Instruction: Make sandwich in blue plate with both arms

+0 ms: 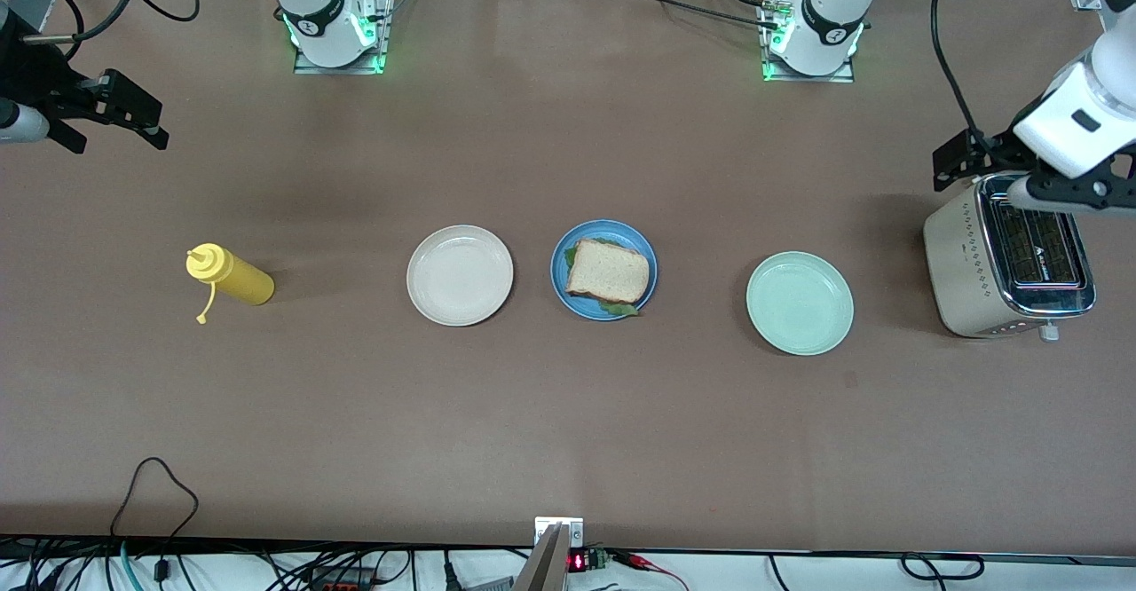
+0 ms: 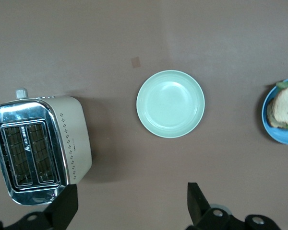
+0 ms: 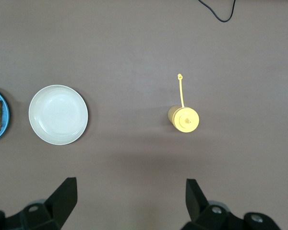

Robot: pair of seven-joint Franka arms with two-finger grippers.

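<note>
Sandwich (image 1: 606, 271) sits on the blue plate (image 1: 561, 258), mid-surface, between the white plate (image 1: 460, 275) and green plate (image 1: 800, 303). Lettuce pokes out at the plate's 5 o'clock in the front view. Left gripper (image 2: 129, 203) hangs over the toaster (image 1: 1007, 256) at its arm's end, fingers (image 2: 65, 206) wide, holding nothing. Right gripper (image 3: 129, 199) is up at its arm's end, above the mustard bottle (image 1: 232, 276), fingers wide, empty. Sandwich is well apart from both.
</note>
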